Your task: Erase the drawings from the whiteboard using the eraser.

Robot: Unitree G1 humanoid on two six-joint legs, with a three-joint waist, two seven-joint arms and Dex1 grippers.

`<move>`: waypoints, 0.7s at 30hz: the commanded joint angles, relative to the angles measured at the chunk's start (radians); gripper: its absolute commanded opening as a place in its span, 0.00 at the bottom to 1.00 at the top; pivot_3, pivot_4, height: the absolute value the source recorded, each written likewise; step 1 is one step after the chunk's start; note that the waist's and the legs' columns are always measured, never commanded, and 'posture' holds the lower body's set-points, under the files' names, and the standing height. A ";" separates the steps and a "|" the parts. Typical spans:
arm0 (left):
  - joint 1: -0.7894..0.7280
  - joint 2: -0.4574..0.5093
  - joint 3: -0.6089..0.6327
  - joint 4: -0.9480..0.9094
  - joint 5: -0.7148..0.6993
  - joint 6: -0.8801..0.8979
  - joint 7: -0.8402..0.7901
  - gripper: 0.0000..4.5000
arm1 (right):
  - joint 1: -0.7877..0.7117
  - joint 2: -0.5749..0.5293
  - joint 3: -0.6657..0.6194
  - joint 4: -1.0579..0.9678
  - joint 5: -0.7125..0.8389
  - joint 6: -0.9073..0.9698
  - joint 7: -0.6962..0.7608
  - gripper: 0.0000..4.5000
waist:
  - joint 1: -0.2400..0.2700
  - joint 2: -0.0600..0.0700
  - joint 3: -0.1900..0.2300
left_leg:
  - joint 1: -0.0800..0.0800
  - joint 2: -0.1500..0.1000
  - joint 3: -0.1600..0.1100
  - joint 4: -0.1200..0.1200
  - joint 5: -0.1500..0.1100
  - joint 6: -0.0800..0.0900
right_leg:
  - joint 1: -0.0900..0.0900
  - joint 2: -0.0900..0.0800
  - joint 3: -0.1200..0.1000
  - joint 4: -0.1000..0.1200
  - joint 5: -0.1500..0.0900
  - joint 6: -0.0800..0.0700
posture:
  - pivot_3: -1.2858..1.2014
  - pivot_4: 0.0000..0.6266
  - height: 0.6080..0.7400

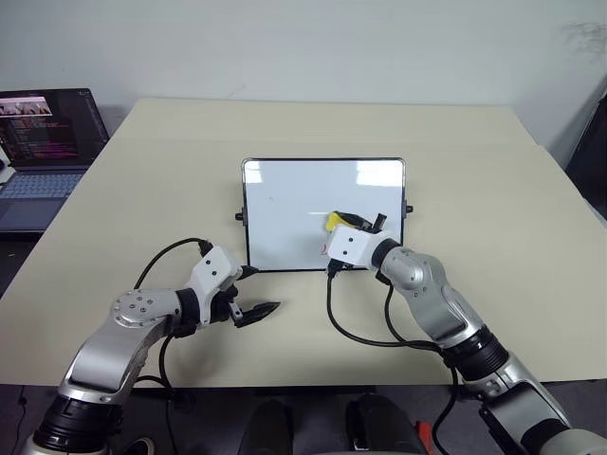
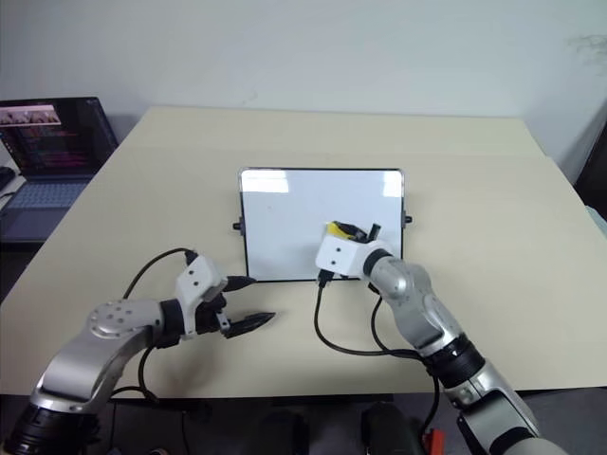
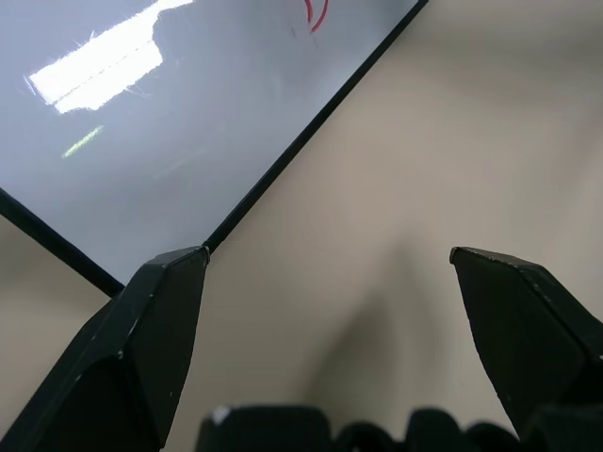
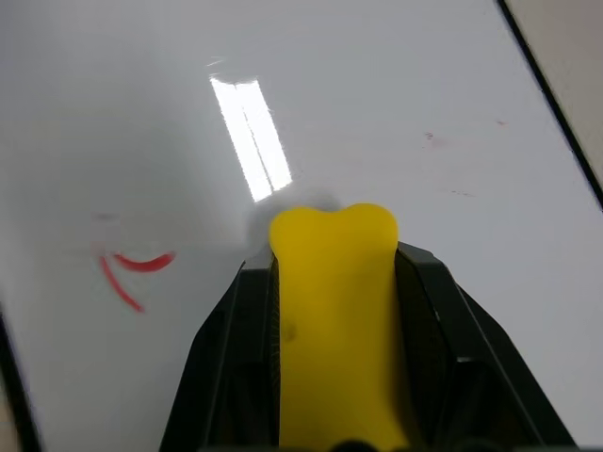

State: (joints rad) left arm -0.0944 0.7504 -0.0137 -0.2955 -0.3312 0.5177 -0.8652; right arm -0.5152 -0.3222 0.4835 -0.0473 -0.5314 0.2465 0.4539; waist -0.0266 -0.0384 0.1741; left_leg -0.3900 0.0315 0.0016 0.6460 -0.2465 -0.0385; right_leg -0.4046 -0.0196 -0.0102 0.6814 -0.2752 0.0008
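The whiteboard (image 1: 285,213) stands upright in the middle of the table, black-framed and glossy. My right gripper (image 1: 349,224) hovers in front of its right half, shut on the yellow eraser (image 4: 332,311), which sticks out between the black fingers. What is left of the drawings (image 4: 124,271), a couple of thin red strokes, sits on the board off to one side of the eraser; the left wrist view also catches a red stroke (image 3: 317,13). My left gripper (image 1: 264,290) rests open at the board's lower left corner (image 3: 203,247), with nothing between its fingers.
An open laptop (image 1: 45,142) stands at the table's far left edge. Black cables (image 1: 365,334) loop on the table beside my right arm. Faint red smudges (image 4: 430,138) dot the board's upper part. Bare beige table (image 1: 503,190) surrounds the board.
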 commanded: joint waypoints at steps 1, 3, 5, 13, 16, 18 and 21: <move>-0.011 -0.004 0.004 -0.014 -0.002 -0.015 -0.003 1.00 | 0.040 -0.010 0.049 0.003 -0.024 0.003 0.049 0.29 | -0.001 0.000 0.000 | 0.000 0.000 0.000 0.000 0.000 0.000 | 0.000 0.000 0.000 0.000 0.000 0.000 | 0.52 0.24 1.00; -0.011 -0.006 0.003 -0.016 -0.002 -0.013 -0.002 1.00 | 0.040 -0.011 0.049 0.007 -0.032 0.002 0.044 0.29 | -0.001 0.000 0.000 | 0.000 0.000 0.000 0.000 0.000 0.000 | 0.000 0.000 0.000 0.000 0.000 0.000 | 0.52 0.24 1.00; -0.012 -0.006 0.001 -0.017 -0.002 -0.012 -0.003 1.00 | 0.034 -0.013 0.044 0.015 -0.035 0.001 0.037 0.29 | -0.001 0.000 0.000 | 0.001 0.000 0.000 0.000 0.000 0.000 | 0.000 0.000 0.000 0.001 0.000 0.001 | 0.52 0.24 1.00; -0.021 -0.010 -0.004 -0.012 0.001 -0.011 -0.004 1.00 | -0.012 0.034 0.052 0.024 -0.029 -0.021 0.031 0.29 | -0.003 0.000 0.000 | 0.001 0.000 0.000 0.000 0.000 0.000 | 0.000 0.001 0.000 0.001 -0.002 0.003 | 0.52 0.24 1.00; -0.022 -0.011 -0.006 -0.012 0.000 -0.011 -0.003 1.00 | -0.011 0.046 0.058 0.032 -0.035 -0.019 0.032 0.29 | -0.003 0.000 0.000 | 0.001 0.000 0.000 0.000 0.000 0.000 | 0.000 0.001 0.000 0.001 -0.002 0.003 | 0.52 0.24 1.00; -0.024 -0.011 -0.008 -0.012 -0.001 -0.010 -0.003 1.00 | -0.004 0.045 0.053 0.031 -0.036 -0.020 0.037 0.29 | -0.003 0.000 0.000 | 0.000 0.000 0.000 0.000 0.000 0.000 | 0.000 0.001 0.000 0.000 -0.001 0.001 | 0.52 0.24 1.00; -0.025 -0.011 -0.011 -0.013 -0.002 -0.009 -0.001 1.00 | 0.007 0.034 0.047 0.025 -0.039 -0.016 0.048 0.29 | -0.003 0.000 0.000 | 0.000 0.001 0.000 0.000 0.000 0.000 | 0.000 0.000 0.000 0.000 0.000 0.000 | 0.52 0.24 1.00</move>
State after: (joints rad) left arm -0.1079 0.7417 -0.0330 -0.2954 -0.3307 0.5179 -0.8644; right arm -0.5197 -0.2771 0.5448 -0.0175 -0.5614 0.2239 0.4978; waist -0.0293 -0.0384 0.1741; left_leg -0.3898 0.0321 0.0016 0.6459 -0.2464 -0.0385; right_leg -0.4047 -0.0191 -0.0102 0.6813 -0.2749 0.0003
